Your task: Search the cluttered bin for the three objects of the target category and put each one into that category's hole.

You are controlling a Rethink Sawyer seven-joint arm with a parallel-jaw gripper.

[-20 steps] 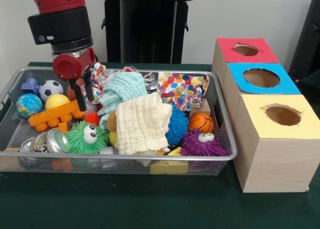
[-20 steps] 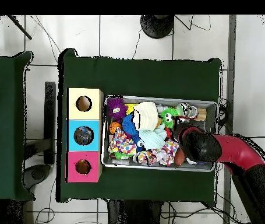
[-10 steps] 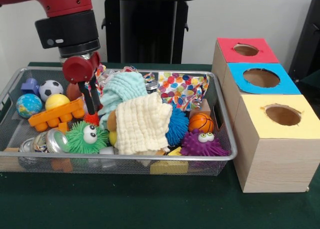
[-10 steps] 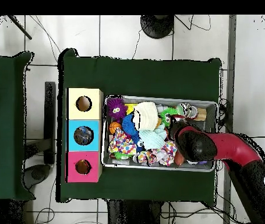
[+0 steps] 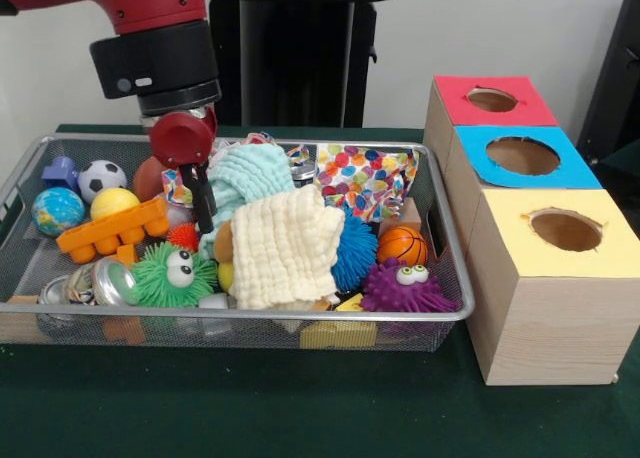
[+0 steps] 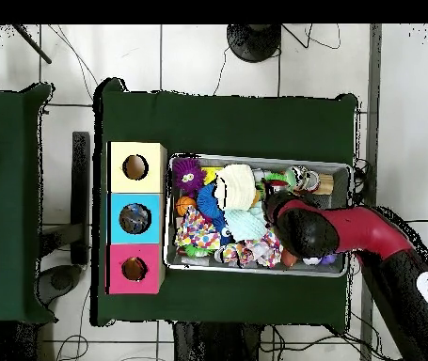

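Note:
The wire mesh bin [image 5: 250, 316] lies on the green table, full of toys and cloths; it also shows in the overhead view [image 6: 255, 158]. My gripper [image 5: 206, 222] hangs inside the bin at the left edge of a mint cloth [image 5: 245, 183], just above a small orange spiky ball [image 5: 183, 237]. The arm's red head [image 6: 302, 230] covers it from above. A tan-brown rounded thing [image 5: 225, 240] peeks from under the cream cloth [image 5: 285, 248]; I cannot tell what it is. No plush animal shows clearly. The red-topped box's hole [image 5: 492, 100] is at the far right in the front view, but at the lower left in the overhead view [image 6: 134, 269].
Blue-topped [image 5: 523, 156] and yellow-topped [image 5: 565, 230] boxes stand in a row with the red one. In the bin: green spiky ball [image 5: 175, 273], purple spiky ball [image 5: 405, 286], orange toy [image 5: 112, 230], soccer ball [image 5: 102, 178], basketball [image 5: 402, 245], polka-dot cloth [image 5: 365, 178].
The arm has moved right in the front view, from the bin's left part to the mint cloth's edge. The things in the bin have not visibly shifted.

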